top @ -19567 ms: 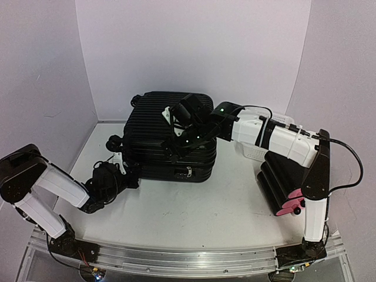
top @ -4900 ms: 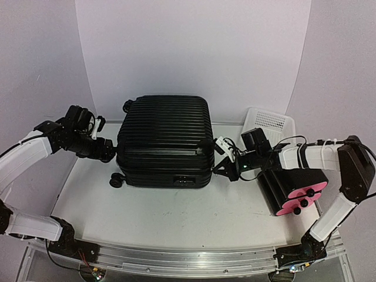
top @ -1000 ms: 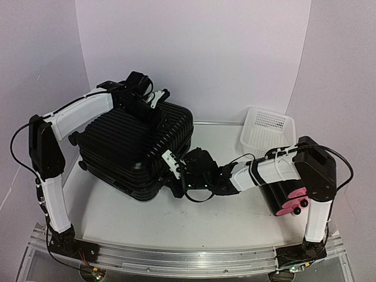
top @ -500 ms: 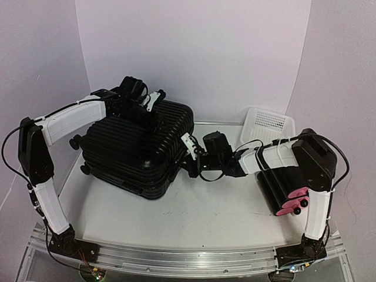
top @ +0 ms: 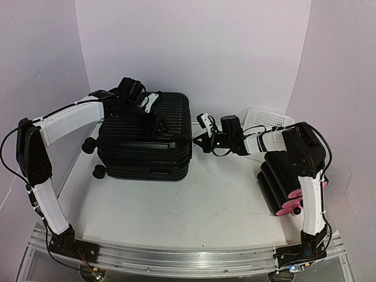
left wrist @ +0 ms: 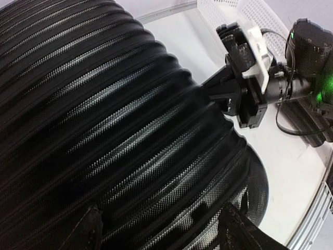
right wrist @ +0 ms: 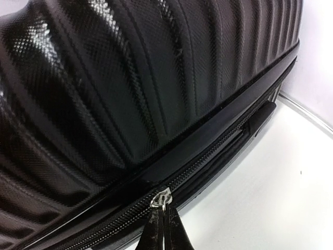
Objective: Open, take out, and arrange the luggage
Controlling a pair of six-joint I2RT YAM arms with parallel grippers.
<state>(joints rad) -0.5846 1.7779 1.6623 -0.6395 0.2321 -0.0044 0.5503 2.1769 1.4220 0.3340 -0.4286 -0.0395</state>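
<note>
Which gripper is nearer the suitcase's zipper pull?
Right. The right gripper appears to pinch the zipper pull on the side of the suitcase. The left gripper sits open over the ribbed top, away from it.

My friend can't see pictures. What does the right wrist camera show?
The robot's right gripper, its jaws shut, seems to pinch the silver zipper pull on the seam of the big black ribbed luggage, seen from very close. A bit of white table shows at the lower right.

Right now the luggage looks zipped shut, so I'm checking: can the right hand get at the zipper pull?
Probably yes: the right hand, shut, sits right at the zipper pull on the luggage seam, nothing between; a grip I cannot confirm.
</note>
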